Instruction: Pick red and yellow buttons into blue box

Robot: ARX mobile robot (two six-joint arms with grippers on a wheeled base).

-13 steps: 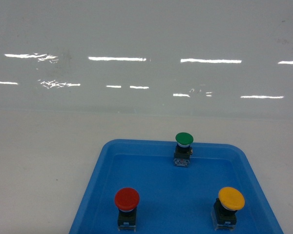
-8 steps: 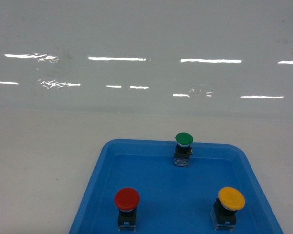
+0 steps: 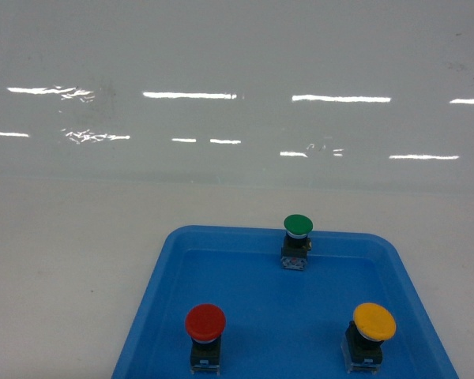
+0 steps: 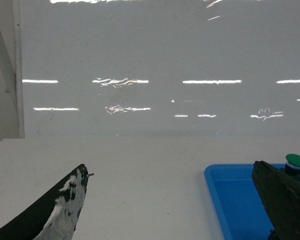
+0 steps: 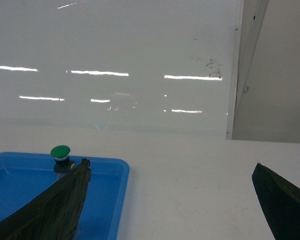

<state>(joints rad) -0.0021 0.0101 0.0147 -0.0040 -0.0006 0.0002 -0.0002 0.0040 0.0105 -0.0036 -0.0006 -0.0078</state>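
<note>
Three buttons [image 3: 298, 225] (one per colour), one tray [image 3: 253, 284].

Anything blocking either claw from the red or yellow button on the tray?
Nothing visible does. The red button and yellow button stand apart at the near end of the blue tray, tops clear; the green button sits behind them. Both claws, left and right, are open. The blue box isn't in view.

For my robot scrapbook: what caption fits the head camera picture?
Red button, yellow button and green button stand on a blue tray.
</note>
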